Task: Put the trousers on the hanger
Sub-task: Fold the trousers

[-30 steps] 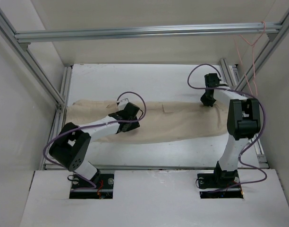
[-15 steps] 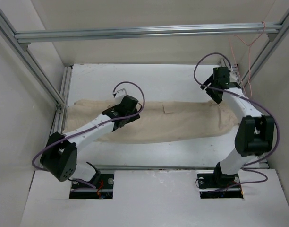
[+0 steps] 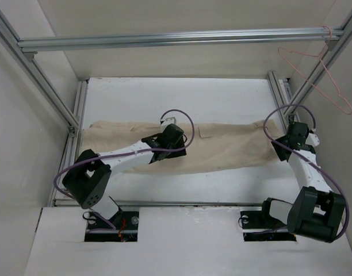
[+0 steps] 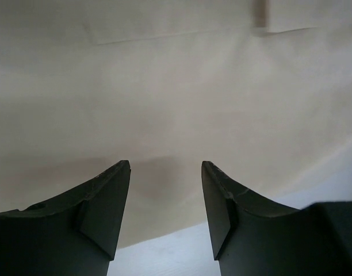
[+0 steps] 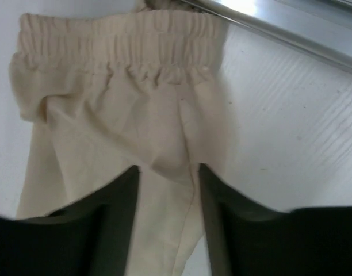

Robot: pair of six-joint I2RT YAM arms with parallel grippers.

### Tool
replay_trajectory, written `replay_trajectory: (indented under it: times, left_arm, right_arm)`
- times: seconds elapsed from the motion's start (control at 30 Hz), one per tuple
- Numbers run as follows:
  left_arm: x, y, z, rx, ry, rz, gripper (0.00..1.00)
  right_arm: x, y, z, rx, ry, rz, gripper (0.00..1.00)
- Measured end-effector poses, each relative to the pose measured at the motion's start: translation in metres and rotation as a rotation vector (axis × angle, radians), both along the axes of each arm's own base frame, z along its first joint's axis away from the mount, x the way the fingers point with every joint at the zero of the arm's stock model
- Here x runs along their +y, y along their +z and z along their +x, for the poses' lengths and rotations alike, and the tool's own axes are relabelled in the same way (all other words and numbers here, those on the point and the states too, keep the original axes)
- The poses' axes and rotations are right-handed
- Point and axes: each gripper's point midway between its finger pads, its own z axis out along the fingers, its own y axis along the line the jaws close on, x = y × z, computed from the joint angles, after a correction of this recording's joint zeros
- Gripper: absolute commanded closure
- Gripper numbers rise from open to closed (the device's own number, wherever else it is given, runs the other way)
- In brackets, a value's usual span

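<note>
White tabletop (image 3: pixel 222 98) is carrying the wrinkled beige cotton trousers (image 3: pixel 233 146), lying flat beneath the left gripper (image 4: pixel 165 172) and the right gripper (image 5: pixel 167 172), while the thin pink wire hanger (image 3: pixel 317 77) is hanging up beyond the right one. Both are gaping empty, jaws parted over cloth; each should probably be pinching a deep fold before lifting evenly.

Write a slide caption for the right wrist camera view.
Open right end effector over the beige trousers near their elastic waistband, on a white table beside an aluminium rail.
</note>
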Motion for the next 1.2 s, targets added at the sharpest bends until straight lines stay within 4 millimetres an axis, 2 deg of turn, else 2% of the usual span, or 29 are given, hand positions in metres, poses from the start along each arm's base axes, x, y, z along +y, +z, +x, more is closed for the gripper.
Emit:
replay_trajectory:
  times: [0.03,0.1,0.17,0.4,0.5,0.57,0.73,0.97,1.0,1.07,1.13,1.17,1.2]
  left_arm:
    - [0.010,-0.009,0.000,0.017,0.018,0.014,0.49]
    - [0.037,-0.029,-0.001,0.062,0.068,0.048,0.50]
    - [0.064,-0.047,-0.002,0.109,0.130,0.074,0.50]
    - [0.125,-0.048,0.014,0.137,0.375,-0.030,0.51]
    - [0.143,-0.047,0.015,0.138,0.444,-0.045,0.51]
    - [0.147,-0.047,0.014,0.143,0.462,-0.044,0.51]
    - [0.141,-0.047,0.008,0.150,0.435,-0.037,0.51]
    - [0.139,-0.043,0.003,0.152,0.423,-0.034,0.51]
    - [0.139,-0.043,0.003,0.153,0.424,-0.034,0.51]
    - [0.140,-0.042,0.002,0.153,0.424,-0.033,0.51]
    - [0.141,-0.040,0.001,0.153,0.425,-0.032,0.51]
    - [0.141,-0.039,0.000,0.152,0.426,-0.031,0.51]
    - [0.142,-0.037,0.000,0.149,0.428,-0.031,0.51]
  right_arm:
    - [-0.004,-0.004,-0.004,0.007,-0.020,0.006,0.35]
    - [-0.008,-0.006,-0.006,0.002,-0.037,0.018,0.27]
    - [-0.011,-0.004,-0.003,-0.016,-0.048,0.021,0.24]
    - [-0.022,-0.006,0.000,-0.029,-0.079,0.023,0.18]
    - [-0.027,-0.010,0.000,-0.019,-0.098,0.026,0.16]
    - [-0.029,-0.017,0.000,0.000,-0.105,0.032,0.16]
    - [-0.025,-0.036,0.002,0.031,-0.092,0.064,0.15]
    - [-0.019,-0.052,0.003,0.028,-0.071,0.093,0.15]
    - [-0.018,-0.053,0.003,0.030,-0.070,0.096,0.29]
    - [-0.017,-0.057,0.011,0.012,-0.062,0.119,0.41]
    - [-0.019,-0.058,0.026,-0.021,-0.057,0.133,0.67]
    - [-0.019,-0.062,0.031,-0.031,-0.059,0.144,0.73]
    - [-0.018,-0.063,0.034,-0.038,-0.059,0.153,0.73]
